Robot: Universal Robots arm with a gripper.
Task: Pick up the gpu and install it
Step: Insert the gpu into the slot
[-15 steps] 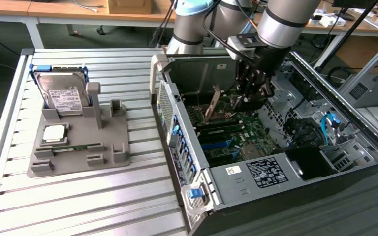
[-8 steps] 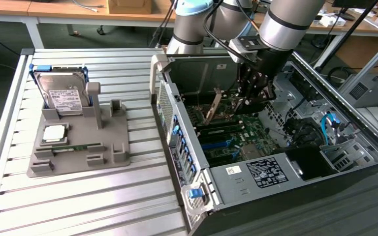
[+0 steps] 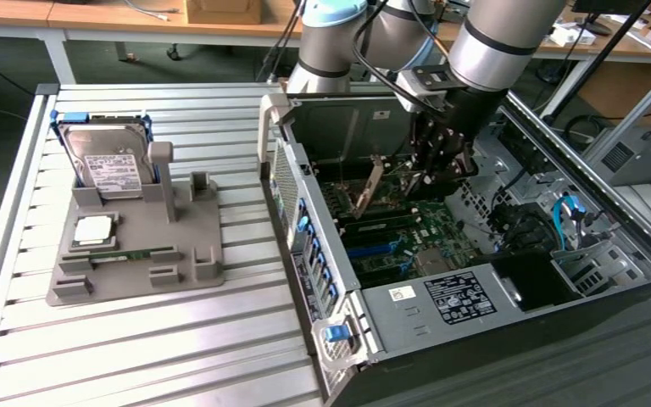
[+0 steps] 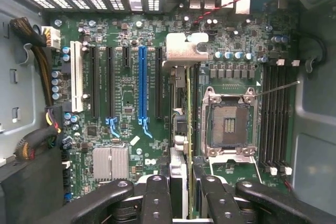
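Observation:
The gpu [image 4: 187,129] shows edge-on in the wrist view, a thin card with its silver end bracket [image 4: 184,51] at the far end. My gripper [image 4: 186,203] is shut on it, one black finger on each face. The card hangs over the green motherboard [image 4: 126,103], between a black slot and the processor socket [image 4: 229,124], to one side of the long blue slot [image 4: 142,85]. Whether it sits in a slot I cannot tell. In the exterior view the gpu [image 3: 369,188] stands upright inside the open computer case [image 3: 303,237], with the gripper [image 3: 422,178] low inside the case.
On the exterior view's left, a grey fixture [image 3: 196,254] holds a silver hard drive [image 3: 111,165], a processor chip [image 3: 94,229] and a green memory stick [image 3: 122,254]. Cable bundles [image 4: 37,140] and the case walls close in around the motherboard. Memory slots [image 4: 275,119] lie beyond the socket.

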